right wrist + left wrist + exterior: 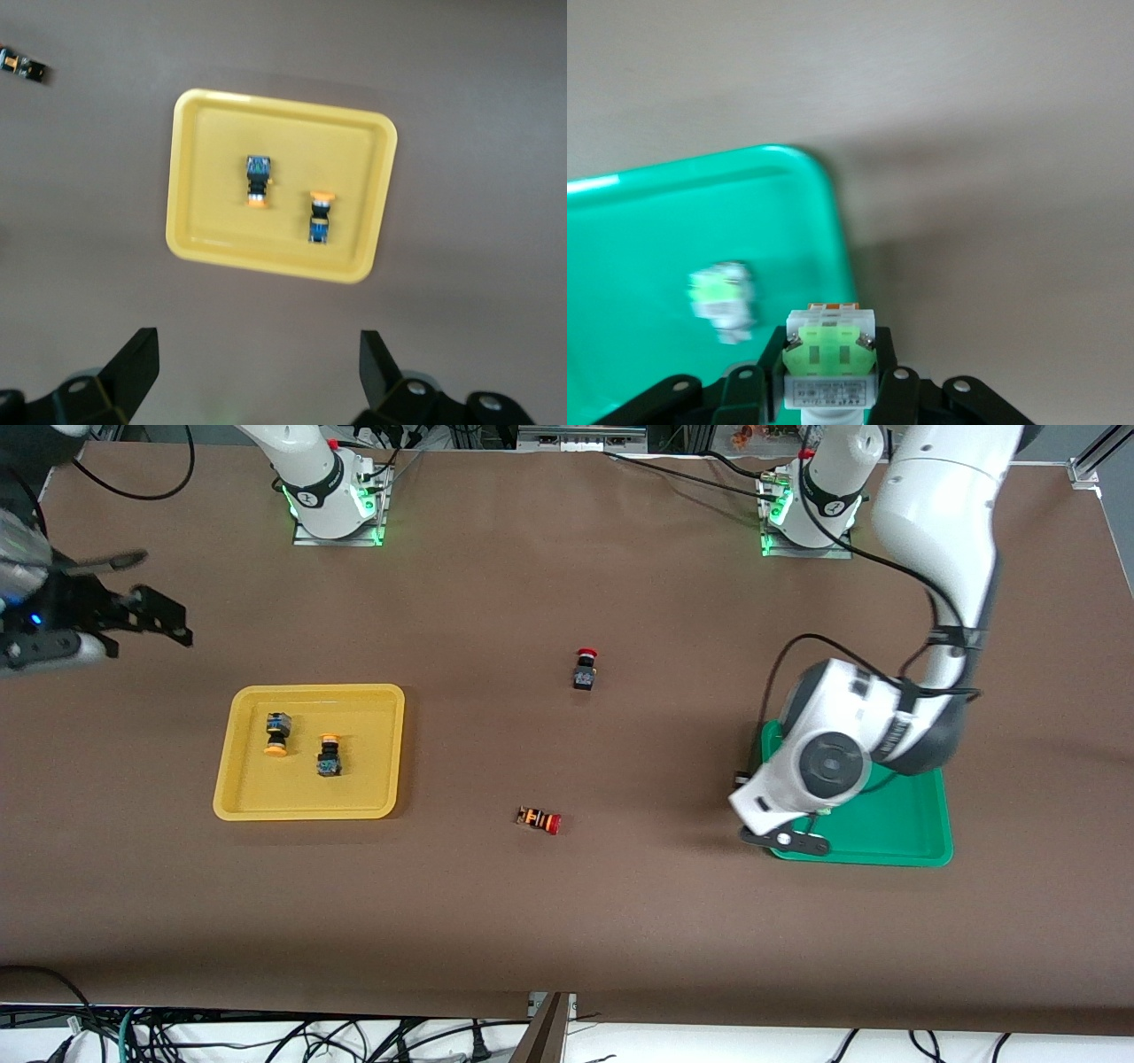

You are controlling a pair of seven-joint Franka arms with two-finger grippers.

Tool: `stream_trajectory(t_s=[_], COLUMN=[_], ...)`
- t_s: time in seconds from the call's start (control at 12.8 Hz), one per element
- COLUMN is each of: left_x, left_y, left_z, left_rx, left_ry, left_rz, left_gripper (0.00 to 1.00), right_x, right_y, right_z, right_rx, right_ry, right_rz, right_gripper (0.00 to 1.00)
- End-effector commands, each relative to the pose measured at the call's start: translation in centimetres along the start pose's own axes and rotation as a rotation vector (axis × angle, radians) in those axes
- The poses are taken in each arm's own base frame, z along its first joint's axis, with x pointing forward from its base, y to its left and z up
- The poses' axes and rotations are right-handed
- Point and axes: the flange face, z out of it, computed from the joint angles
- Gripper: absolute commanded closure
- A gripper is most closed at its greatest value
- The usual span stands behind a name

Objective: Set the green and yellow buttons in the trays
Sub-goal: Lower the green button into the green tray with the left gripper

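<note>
My left gripper (830,347) is shut on a grey-white button with a green face (830,354) and holds it over the edge of the green tray (895,828). A second green button (722,297) lies in that tray (656,230); the arm hides it in the front view. Two black buttons with orange-yellow caps (277,735) (329,755) lie in the yellow tray (368,784). They also show in the right wrist view (258,181) (321,215). My right gripper (146,593) is open and empty, up in the air off the yellow tray's corner toward the right arm's end.
Two black buttons with red caps are on the table between the trays. One lies on its side. The other (539,819) lies on its side, nearer the front camera. Cables run near both arm bases.
</note>
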Motion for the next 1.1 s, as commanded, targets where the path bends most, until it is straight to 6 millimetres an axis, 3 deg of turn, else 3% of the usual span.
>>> stream_trajectory(t_s=[0.0,0.16,0.31,0.39,0.47,0.55,0.71,1.02], left_x=[-1.8,-2.6,-3.2,-3.1,-3.1,-3.1,-2.9,-3.7], left_y=[-8.3,-12.3,-14.3,-14.1,-14.0,-13.7,-12.5,-6.8], left_z=[2.6,5.2,7.8,8.6,8.7,8.2,5.3,-6.2], left_rx=[-0.027,0.033,0.045,0.046,0.045,0.045,0.047,0.037], left_ry=[-0.05,-0.052,-0.017,0.005,0.004,0.009,0.015,0.013], left_rz=[0.168,0.271,0.275,0.28,0.28,0.279,0.265,0.121], left_gripper=[0.96,0.95,0.91,0.86,0.49,0.0,0.0,0.0], right_x=[-1.8,-2.5,-2.5,-2.4,-2.2,-1.8,-1.2,-0.5], right_y=[0.3,0.3,-1.0,-1.3,-1.2,-1.1,-0.9,-0.6], right_z=[-0.3,-0.9,-0.9,-1.1,-1.1,-1.4,-1.3,-1.3], right_rx=[-0.073,-0.079,-0.103,-0.096,-0.093,-0.095,-0.097,-0.098], right_ry=[-0.032,-0.055,-0.069,-0.063,-0.063,-0.057,-0.067,-0.069], right_rz=[-0.013,-0.009,-0.032,-0.03,-0.027,-0.031,-0.035,-0.033], right_gripper=[0.0,0.0,0.0,0.0,0.0,0.0,0.0,0.0])
